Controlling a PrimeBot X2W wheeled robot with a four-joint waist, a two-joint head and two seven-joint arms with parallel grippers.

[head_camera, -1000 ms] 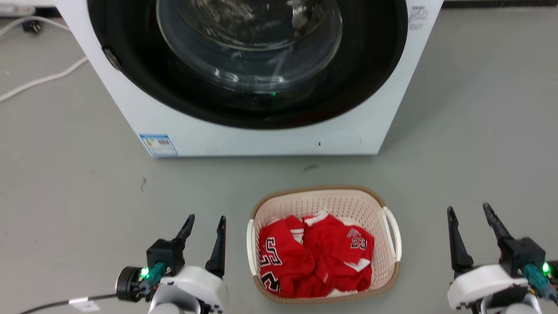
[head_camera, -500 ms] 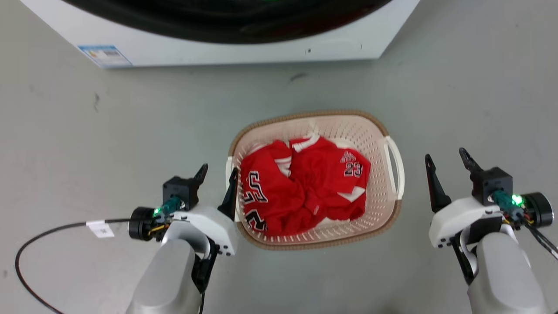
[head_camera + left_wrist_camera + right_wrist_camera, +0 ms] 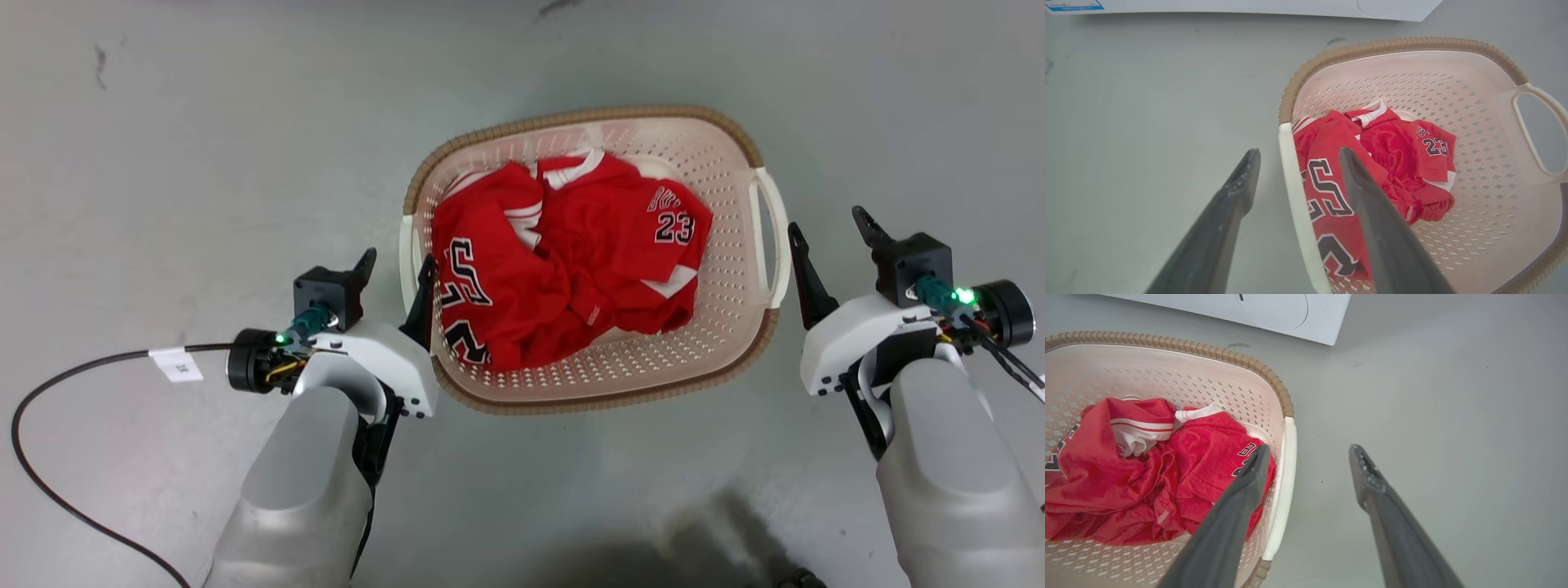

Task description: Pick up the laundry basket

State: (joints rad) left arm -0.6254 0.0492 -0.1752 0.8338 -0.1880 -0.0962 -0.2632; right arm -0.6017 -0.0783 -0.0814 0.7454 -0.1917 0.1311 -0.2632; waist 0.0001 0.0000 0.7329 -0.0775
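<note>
Since the basket (image 3: 571, 118) sits on the floor (image 3: 204, 122) between both arms, long axis across them, the spread left gripper (image 3: 397, 263) straddles the left handle (image 3: 1294, 192) (nearer); the spread right gripper (image 3: 826, 224) hangs just beside the right handle (image 3: 1284, 469).

grey floor (image 3: 163, 163) with the laundry basket (image 3: 722, 155), a black cable (image 3: 82, 366) and a white washer (image 3: 1274, 310) on it

Pale grey forearms (image 3: 302, 482) carry white wrist housings (image 3: 384, 363), long dark fingers (image 3: 804, 273), green lights (image 3: 967, 294) and one tagged black cable (image 3: 204, 349).
</note>
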